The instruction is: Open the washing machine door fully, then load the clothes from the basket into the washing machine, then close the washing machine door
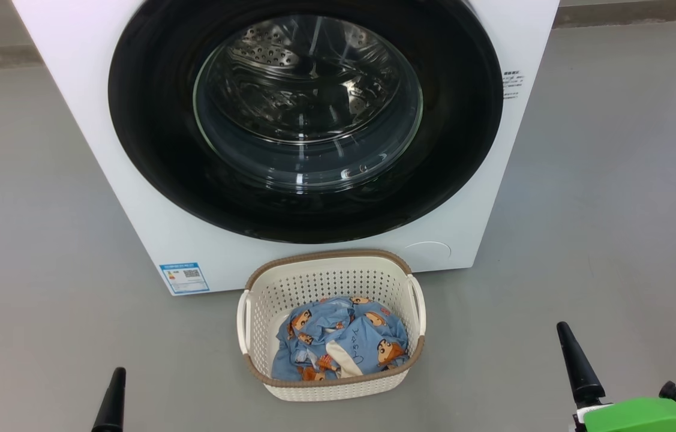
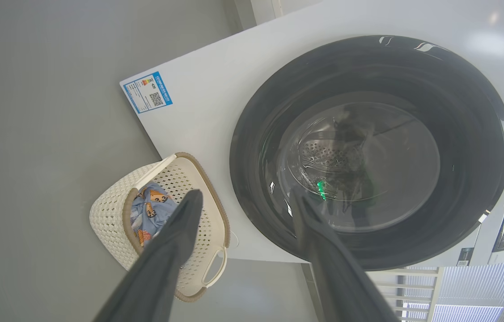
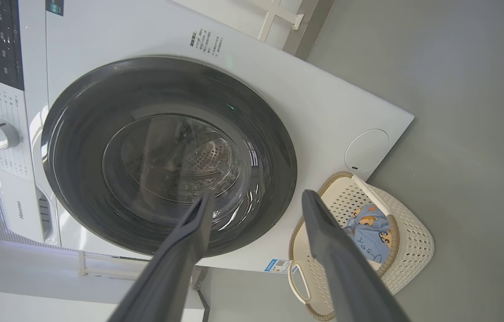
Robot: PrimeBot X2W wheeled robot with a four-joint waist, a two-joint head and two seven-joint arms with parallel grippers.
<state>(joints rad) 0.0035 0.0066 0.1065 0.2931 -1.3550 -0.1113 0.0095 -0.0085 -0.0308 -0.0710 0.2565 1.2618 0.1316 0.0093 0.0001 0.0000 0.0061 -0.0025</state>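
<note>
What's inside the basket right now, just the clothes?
Inside the basket lie the clothes, a bunched light blue printed heap toward its near side. Nothing else shows; anything beneath the heap is covered.

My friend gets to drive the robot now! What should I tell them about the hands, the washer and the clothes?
Hands: the left gripper and the right gripper are both open, empty and touching nothing.
Things: the washing machine door is shut on the washing machine. The basket sits on the floor just in front of the machine, with the clothes inside it.
Done: nothing yet.
Left: open the door fully, load the clothes, close the door.
</note>
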